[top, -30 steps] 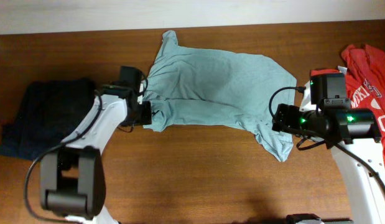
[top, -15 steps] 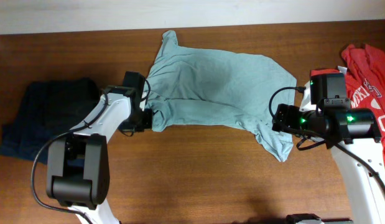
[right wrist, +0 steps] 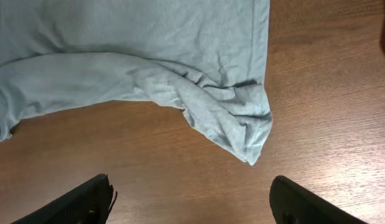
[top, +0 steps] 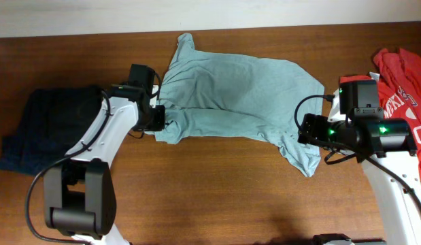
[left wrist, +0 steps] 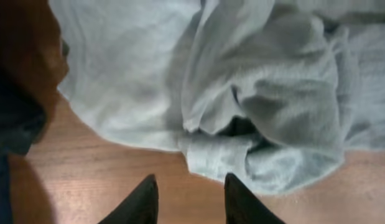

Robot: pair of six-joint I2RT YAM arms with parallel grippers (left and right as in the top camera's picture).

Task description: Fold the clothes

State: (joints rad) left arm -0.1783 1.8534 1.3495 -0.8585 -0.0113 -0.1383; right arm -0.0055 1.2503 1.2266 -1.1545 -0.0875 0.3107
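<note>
1. Nearest the arms' bases, the brown wood-grain surface [top: 210, 197] lay bare under even light.
2. The right end effector [right wrist: 191, 182] was released, its fingers spread wide over the wood just short of a bunched corner of the teal T-shirt [top: 237, 95].
3. The left end effector [left wrist: 191, 180] was also released, its fingers narrowly parted above the wood, just beside the shirt's crumpled lower-left edge.
4. The shirt lay spread across mid-surface between both arms, wrinkled, with one sleeve pointing toward the far edge.
5. A dark navy garment [top: 50, 126] sat at the left side, and a red T-shirt [top: 400, 75] with white lettering lay at the right edge.
6. Beyond the surface's far edge ran a pale wall strip [top: 210, 13].
</note>
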